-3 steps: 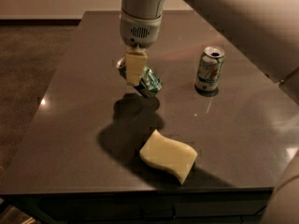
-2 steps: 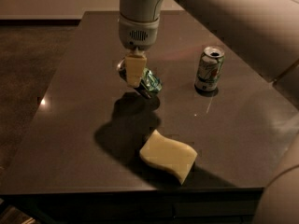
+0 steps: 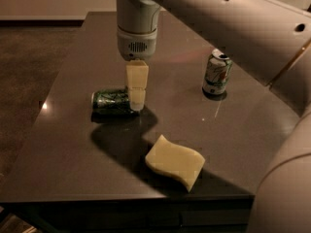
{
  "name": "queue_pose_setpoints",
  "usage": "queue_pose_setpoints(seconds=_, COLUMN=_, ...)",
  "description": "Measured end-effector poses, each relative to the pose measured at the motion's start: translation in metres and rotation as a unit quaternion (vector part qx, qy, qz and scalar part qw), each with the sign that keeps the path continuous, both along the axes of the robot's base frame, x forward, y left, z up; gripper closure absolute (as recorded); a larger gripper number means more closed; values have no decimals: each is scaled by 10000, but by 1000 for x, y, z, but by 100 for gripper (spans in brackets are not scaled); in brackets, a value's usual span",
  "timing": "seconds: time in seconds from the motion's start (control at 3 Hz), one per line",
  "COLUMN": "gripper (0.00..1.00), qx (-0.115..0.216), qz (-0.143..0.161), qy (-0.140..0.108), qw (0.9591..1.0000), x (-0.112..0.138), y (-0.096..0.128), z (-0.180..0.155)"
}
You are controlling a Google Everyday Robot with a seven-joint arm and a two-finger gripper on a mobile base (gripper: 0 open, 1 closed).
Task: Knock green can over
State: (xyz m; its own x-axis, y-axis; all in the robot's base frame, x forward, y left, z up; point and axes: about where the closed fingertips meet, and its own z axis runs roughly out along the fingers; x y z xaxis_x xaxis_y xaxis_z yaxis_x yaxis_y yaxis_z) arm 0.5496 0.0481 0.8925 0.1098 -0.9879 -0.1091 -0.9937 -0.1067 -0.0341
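Note:
The green can [image 3: 110, 101] lies on its side on the dark table [image 3: 63, 130], left of centre, its silver top towards the left. My gripper [image 3: 136, 100] hangs straight down from the arm right at the can's right end, its pale fingers [image 3: 137, 84] touching or nearly touching it.
A paler white-silver can [image 3: 216, 73] with green and red marks stands upright at the right. A yellow wavy sponge [image 3: 174, 161] lies near the table's front edge. My arm's big pale links [image 3: 252, 28] cross the upper right. Floor lies beyond the table's left edge.
The green can was tilted under the gripper; now it lies flat on its side, further left. The gripper stays beside it.

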Motion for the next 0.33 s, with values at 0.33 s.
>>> queue_pose_setpoints(seconds=0.33, gripper=0, qx=0, qz=0, qy=0, qw=10000, x=0, y=0, z=0)
